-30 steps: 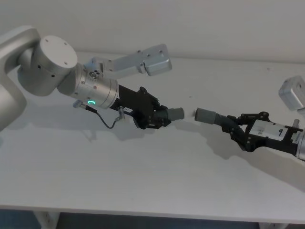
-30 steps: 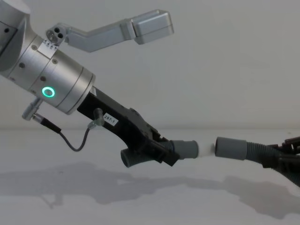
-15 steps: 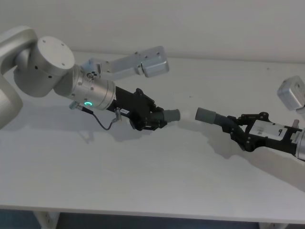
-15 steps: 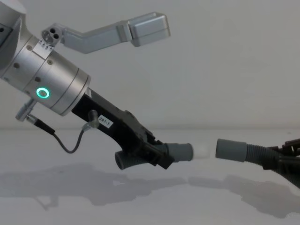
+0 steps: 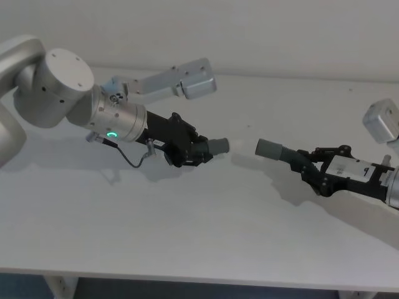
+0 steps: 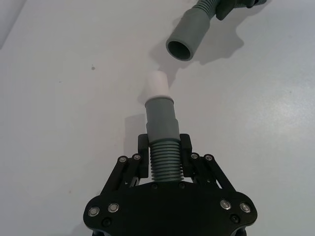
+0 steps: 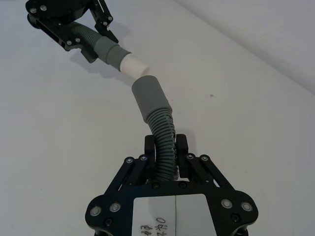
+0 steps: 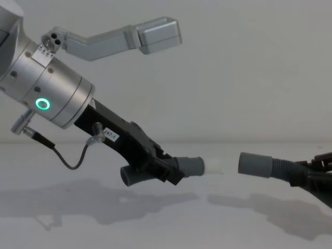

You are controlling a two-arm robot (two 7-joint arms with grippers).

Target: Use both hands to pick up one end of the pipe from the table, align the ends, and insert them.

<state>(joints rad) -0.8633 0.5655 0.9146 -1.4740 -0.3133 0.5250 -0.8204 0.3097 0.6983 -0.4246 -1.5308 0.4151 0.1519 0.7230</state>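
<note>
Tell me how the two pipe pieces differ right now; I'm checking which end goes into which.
The left piece ends in a pale, narrower tip beyond its grey collar; the right piece ends in an open, wider grey collar with no pale tip. The left piece runs straight out of the left gripper; the right piece bends as it leaves the right gripper. Both are ribbed grey, held off the table, ends facing across a gap.

A plain pale wall (image 5: 262, 37) runs across the back at twelve o'clock; a dark strip of floor (image 5: 187, 293) shows at six o'clock.
</note>
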